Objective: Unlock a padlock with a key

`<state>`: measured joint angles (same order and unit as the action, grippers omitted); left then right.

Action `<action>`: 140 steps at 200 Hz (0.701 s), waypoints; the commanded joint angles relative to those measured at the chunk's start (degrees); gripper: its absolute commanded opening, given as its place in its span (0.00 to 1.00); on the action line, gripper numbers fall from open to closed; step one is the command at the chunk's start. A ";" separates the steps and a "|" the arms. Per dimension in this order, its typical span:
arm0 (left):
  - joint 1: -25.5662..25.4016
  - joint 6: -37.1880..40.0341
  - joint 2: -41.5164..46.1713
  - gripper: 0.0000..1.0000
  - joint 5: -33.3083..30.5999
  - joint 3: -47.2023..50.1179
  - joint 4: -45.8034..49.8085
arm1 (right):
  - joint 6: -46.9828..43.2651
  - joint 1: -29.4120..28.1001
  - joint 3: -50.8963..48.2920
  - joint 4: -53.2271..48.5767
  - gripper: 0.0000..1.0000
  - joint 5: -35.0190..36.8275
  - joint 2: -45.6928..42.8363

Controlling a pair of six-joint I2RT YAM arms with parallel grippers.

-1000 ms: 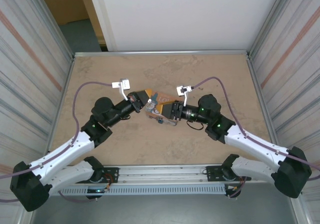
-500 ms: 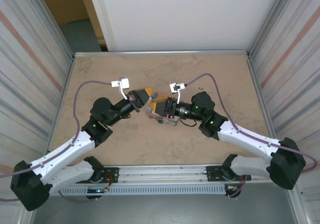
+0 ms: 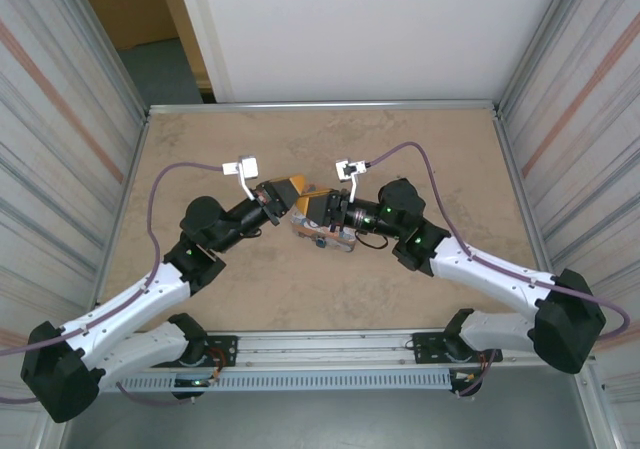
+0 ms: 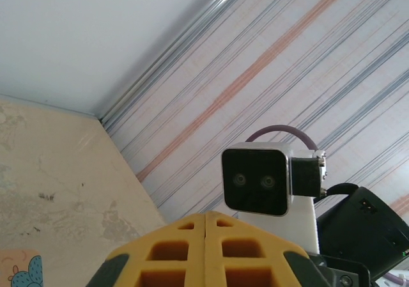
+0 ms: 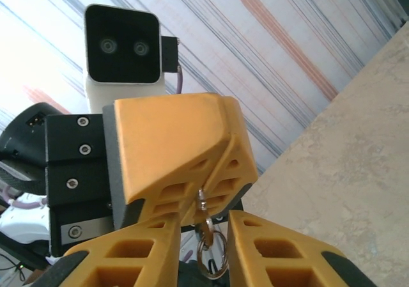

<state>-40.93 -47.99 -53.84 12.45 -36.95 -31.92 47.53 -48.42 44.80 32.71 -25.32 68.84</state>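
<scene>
In the right wrist view my left gripper [image 5: 214, 172] is shut on the key [image 5: 202, 201]. The tiny silvery key sticks out of its yellow fingertips, and a key ring [image 5: 211, 252] hangs below it. My right gripper [image 5: 204, 220] is open, with one finger on each side of the key and ring and not touching them. From above, the left gripper [image 3: 288, 193] and right gripper [image 3: 308, 209] meet tip to tip over the orange tin [image 3: 335, 237]. A small blue speck [image 3: 318, 240] at the tin's near edge looks like the padlock. The left wrist view shows my left gripper [image 4: 206, 215] with its fingers pressed together and the key hidden.
The right wrist's camera block [image 4: 255, 181] sits close in front of the left fingers. Striped metal walls [image 3: 60, 139] enclose the beige table [image 3: 420, 149] on both sides, and a white panel stands at the back. Purple cables [image 3: 185, 169] arc over both arms.
My right arm has swung left, bringing its open gripper up to the left gripper's tips and around the hanging key. The left arm has barely moved.
</scene>
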 commanded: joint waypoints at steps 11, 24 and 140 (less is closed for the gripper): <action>0.14 -0.35 0.13 0.00 0.23 0.65 -2.88 | 0.11 -0.37 2.28 1.64 0.18 1.11 0.35; 0.08 -0.60 0.12 0.00 0.03 0.74 -3.12 | 0.20 -0.40 1.90 1.65 0.15 1.72 0.17; 1.52 2.71 7.77 0.73 0.23 1.37 3.99 | -19.10 1.03 6.51 -26.71 0.00 2.61 -7.75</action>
<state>-40.47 -47.81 -50.81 12.05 -35.05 -31.14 39.42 -47.59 46.96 18.37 -23.40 64.51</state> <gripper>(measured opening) 0.685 0.053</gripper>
